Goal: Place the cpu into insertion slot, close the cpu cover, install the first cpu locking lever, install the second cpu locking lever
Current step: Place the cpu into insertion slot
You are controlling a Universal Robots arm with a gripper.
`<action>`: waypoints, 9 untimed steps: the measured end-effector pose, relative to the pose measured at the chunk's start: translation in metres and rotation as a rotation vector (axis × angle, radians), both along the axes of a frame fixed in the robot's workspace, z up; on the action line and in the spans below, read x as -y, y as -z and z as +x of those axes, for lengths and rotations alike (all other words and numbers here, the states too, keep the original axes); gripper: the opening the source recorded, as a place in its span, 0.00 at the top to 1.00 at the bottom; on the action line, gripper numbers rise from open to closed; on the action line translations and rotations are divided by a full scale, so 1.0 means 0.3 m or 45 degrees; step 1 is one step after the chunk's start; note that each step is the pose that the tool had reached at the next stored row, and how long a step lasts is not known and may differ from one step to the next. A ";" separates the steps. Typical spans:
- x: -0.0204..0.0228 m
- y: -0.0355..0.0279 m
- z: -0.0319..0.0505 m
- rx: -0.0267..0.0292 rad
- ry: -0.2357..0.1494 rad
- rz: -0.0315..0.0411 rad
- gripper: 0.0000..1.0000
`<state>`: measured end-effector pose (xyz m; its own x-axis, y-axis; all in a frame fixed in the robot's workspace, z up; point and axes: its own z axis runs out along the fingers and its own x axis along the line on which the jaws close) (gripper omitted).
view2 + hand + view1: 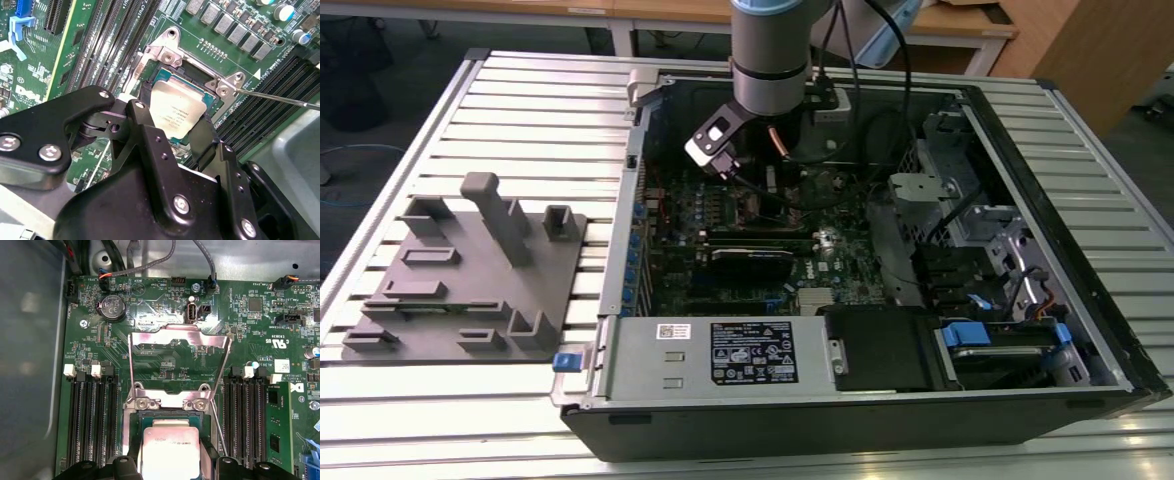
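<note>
The cpu (pixel 177 107) (pixel 170 447), silvery-tan and square, lies flat in the insertion slot (pixel 169 76) (pixel 165 416) on the green board. My gripper (pixel 175 116) (pixel 172 462) is directly over it, one black finger against each of two opposite edges. The cpu cover (pixel 175 336) is a silvery frame, swung open and tilted back from its hinge (pixel 167 56). A thin locking lever (pixel 280 99) (pixel 218 432) juts out beside the socket, unlatched. In the exterior view the gripper (pixel 754 185) reaches down into the open computer case (pixel 1067 230).
Long black memory slots (pixel 92 425) (pixel 245 425) flank the socket on both sides. Cables (pixel 881 130) and drive bays (pixel 987 250) fill the case at the exterior view's right. A grey fixture tray (pixel 467 270) sits at that view's left. The power supply (pixel 720 355) is in front.
</note>
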<state>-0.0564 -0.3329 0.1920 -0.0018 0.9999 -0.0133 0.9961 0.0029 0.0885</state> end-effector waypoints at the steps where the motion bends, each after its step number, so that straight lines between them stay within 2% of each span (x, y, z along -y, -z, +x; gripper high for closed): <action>1: 0.000 0.002 0.000 -0.0004 0.000 -0.0006 0.46; 9: 0.000 0.008 0.000 -0.0001 0.000 -0.0002 0.46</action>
